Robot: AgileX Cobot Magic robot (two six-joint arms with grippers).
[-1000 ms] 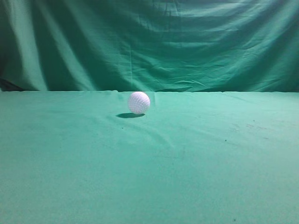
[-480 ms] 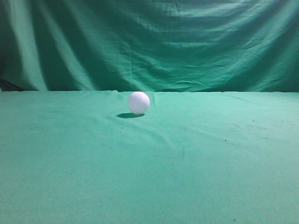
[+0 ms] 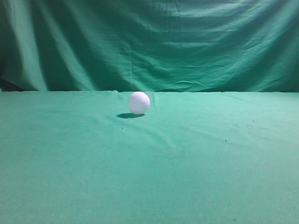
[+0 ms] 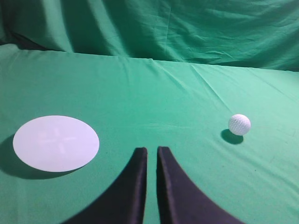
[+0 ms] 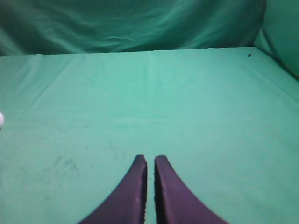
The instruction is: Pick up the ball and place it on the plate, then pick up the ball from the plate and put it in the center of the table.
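Note:
The white dimpled ball [image 3: 138, 102] rests on the green table [image 3: 187, 158] near its far edge in the exterior view. It also shows in the left wrist view [image 4: 239, 124], ahead and to the right of my left gripper [image 4: 150, 150], which is shut and empty. A white round plate [image 4: 56, 142] lies to the left of that gripper. My right gripper [image 5: 150, 158] is shut and empty over bare cloth; a sliver of the ball [image 5: 1, 120] shows at the left edge of the right wrist view. Neither gripper shows in the exterior view.
A darker green curtain [image 3: 149, 42] hangs behind the table's far edge. The cloth has a few wrinkles and small dark specks [image 3: 225, 140].

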